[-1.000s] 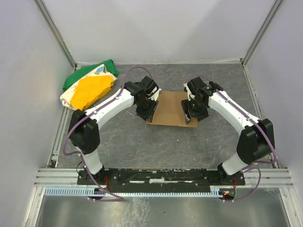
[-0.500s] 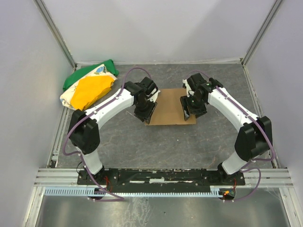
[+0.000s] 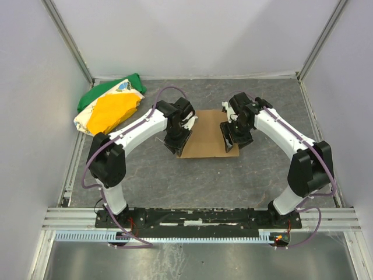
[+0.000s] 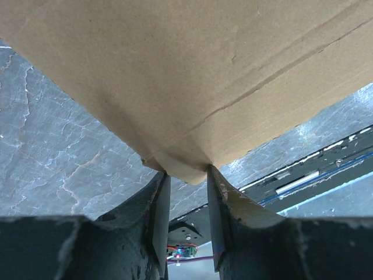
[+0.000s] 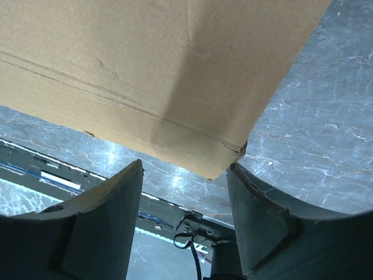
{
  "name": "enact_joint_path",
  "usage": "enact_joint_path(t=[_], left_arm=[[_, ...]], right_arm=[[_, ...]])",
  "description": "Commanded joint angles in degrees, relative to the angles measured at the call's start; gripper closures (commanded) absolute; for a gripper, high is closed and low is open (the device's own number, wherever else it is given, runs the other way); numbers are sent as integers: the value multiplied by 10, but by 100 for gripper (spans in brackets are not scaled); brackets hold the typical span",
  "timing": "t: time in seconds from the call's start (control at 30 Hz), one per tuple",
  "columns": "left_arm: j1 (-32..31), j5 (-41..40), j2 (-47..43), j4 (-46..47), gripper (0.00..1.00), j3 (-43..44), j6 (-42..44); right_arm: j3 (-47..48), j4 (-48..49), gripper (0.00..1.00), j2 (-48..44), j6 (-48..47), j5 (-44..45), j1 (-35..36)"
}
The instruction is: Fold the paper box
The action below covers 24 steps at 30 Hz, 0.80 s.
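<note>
The fold looked nearly done, and little of the job lay ahead. From above, the paper box (image 3: 207, 131) stood mid-table as a brown rectangle between the two arms, closed under its lid. Well away in the far-left corner sat the cloth bundle (image 3: 108, 108) (no part of this job). The left gripper (image 4: 186, 173) had its jaws drawn narrow around one corner tip of the cardboard. Both fingers (image 4: 158, 216) seemed to touch that tip, so I judged it a pinch on the box rather than a near miss. A long crease (image 4: 245, 98) ran across the panel just above that corner, scored but not bent far. The right gripper (image 5: 185, 166) stood with its jaws wide apart. The opposite corner of the box dipped into the gap and touched only one finger, so no clamp showed on that side. In both wrist views the grey table (image 3: 175, 169) showed past the lid's edge, so the ends may have been raised a little, though how far I could not tell. Left to do, by my reckoning: press the lid's front flap and corners in, then let go.
</note>
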Motion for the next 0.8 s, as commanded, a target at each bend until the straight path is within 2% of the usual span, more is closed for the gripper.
enact_joint_path(t=[0.0,0.1,0.2,0.27,0.5,0.6,0.7,0.73,0.77], left_arm=[[-9,61,-6,49,63,21,28],[-7,64,-6,53,63,23,25],[3,57,-18,62,59,25,14],[16,53,-37,72,55,25,4],[83,45,-145,136,48,5,-48],[100,47,-207,206,47,-49,-76],[109,127,-284,332,53,-163,-138],[111,155,-311,384,64,-210,-172],[111,175,-336,439,84,-259,-209]], right_arm=[[-7,42,33,0,-3,-85,11],[-12,45,33,0,-1,-84,10],[-11,50,27,-16,9,-70,7],[-3,47,20,-32,12,-50,5],[18,44,14,-91,15,41,-4],[15,75,14,-108,21,58,-11],[-4,157,25,-114,46,-4,-13],[-12,193,37,-108,57,-38,-12],[-17,221,53,-95,75,-68,-12]])
